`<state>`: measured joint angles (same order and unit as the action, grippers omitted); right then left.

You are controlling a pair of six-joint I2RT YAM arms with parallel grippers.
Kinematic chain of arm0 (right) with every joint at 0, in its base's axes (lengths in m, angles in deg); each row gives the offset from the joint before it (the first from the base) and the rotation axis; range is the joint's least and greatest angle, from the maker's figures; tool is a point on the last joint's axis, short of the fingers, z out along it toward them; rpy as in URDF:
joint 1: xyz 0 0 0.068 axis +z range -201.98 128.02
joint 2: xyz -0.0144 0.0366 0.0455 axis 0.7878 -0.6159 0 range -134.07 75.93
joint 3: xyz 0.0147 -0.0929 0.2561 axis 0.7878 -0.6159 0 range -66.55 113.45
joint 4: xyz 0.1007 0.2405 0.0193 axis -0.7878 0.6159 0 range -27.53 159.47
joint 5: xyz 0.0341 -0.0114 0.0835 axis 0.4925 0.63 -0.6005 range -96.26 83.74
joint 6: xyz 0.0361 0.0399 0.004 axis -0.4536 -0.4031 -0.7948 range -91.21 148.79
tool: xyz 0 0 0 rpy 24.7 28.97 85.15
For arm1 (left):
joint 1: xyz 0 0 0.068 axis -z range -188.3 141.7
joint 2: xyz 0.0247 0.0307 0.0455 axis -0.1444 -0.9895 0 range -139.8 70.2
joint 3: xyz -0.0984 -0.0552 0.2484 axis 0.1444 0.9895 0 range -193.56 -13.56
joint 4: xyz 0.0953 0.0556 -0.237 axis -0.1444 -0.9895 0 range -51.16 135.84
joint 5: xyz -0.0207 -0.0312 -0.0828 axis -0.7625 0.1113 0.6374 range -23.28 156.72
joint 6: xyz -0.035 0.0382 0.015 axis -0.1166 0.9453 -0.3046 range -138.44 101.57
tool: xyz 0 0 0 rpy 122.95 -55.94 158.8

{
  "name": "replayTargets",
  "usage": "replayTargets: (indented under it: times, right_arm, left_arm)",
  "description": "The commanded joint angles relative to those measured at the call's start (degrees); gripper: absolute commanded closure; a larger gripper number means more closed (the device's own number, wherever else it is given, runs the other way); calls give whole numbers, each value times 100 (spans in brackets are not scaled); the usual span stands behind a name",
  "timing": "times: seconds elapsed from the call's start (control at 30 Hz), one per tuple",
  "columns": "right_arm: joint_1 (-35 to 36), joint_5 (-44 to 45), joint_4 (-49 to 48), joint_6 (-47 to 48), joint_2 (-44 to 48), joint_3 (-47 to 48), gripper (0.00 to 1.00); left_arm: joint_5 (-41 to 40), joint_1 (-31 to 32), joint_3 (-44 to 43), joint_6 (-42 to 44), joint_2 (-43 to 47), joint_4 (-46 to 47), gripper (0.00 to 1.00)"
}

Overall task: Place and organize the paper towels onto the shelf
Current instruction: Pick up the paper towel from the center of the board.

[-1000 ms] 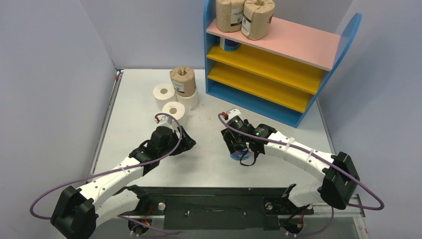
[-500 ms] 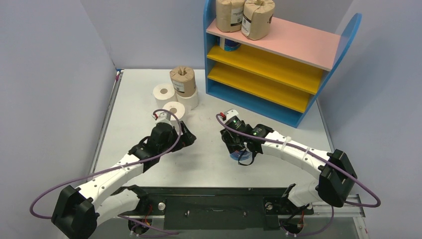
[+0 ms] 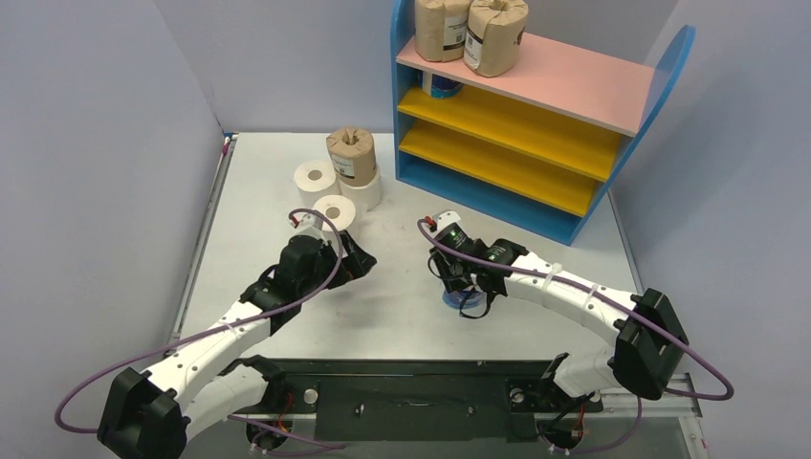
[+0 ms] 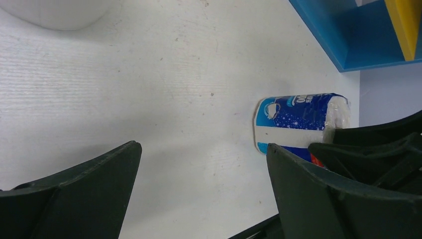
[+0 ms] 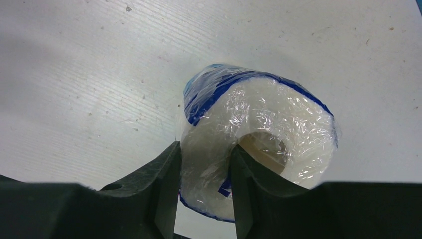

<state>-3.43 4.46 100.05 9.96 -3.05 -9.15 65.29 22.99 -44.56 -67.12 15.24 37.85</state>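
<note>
My right gripper (image 3: 461,292) is shut on the wall of a blue-and-white wrapped roll (image 5: 254,129), one finger in its hollow core, one outside; the roll (image 3: 462,300) sits low over the table. It also shows in the left wrist view (image 4: 298,122). My left gripper (image 3: 356,258) is open and empty just in front of a plain white roll (image 3: 335,212). Two more white rolls (image 3: 315,179) stand behind it, one with a brown-wrapped roll (image 3: 351,155) on top. The shelf (image 3: 536,96) holds two brown rolls (image 3: 494,33) on its pink board and a blue-and-white roll (image 3: 440,86) on the upper yellow board.
The shelf's blue bottom corner (image 4: 348,40) shows in the left wrist view. Grey walls close in the table (image 3: 402,316) on the left, back and right. A black rail (image 3: 411,392) runs along the near edge between the arm bases.
My left gripper has crept up and left toward the nearest white roll. My right gripper has shifted only slightly and has closed on the blue-and-white roll.
</note>
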Motion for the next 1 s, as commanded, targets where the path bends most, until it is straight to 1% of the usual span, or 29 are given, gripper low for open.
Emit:
replayTargets:
  times: [0.0, 0.2, 0.33, 0.4, 0.47, 0.53, 0.6, 0.67, 0.83, 0.97]
  right_arm:
    - [-107, 238, 343, 42, 407, 266, 68]
    - [-305, 431, 773, 203, 655, 806, 71]
    - [-509, 518, 1103, 333, 770, 1239, 72]
    - [-607, 567, 1214, 392, 814, 1458, 72]
    - [-677, 671, 1328, 438, 836, 1707, 72]
    - [-760, 857, 1466, 475, 824, 2024, 73]
    - [-831, 984, 1590, 515, 801, 2416, 73]
    - [-891, 1039, 1737, 565, 752, 2852, 73]
    - [-974, 1235, 2118, 731, 437, 4065, 73]
    - [-1032, 1432, 2466, 825, 55, 5040, 73]
  left_arm:
    - [230, 125, -296, 309, 126, 679, 4]
    - [463, 130, -462, 355, 19, 1188, 4]
    - [627, 128, -603, 167, -208, 1524, 4]
    - [645, 131, -562, 26, -289, 1832, 4]
    - [662, 130, -459, -86, -340, 2274, 4]
    - [714, 135, -392, -136, -415, 2927, 4]
    - [757, 173, -454, -143, -538, 3267, 4]
    - [775, 274, -662, -46, -714, 3406, 4]
    - [777, 581, -1492, 338, -1343, 3469, 4]
    - [751, 869, -1939, 739, -1766, 3823, 4]
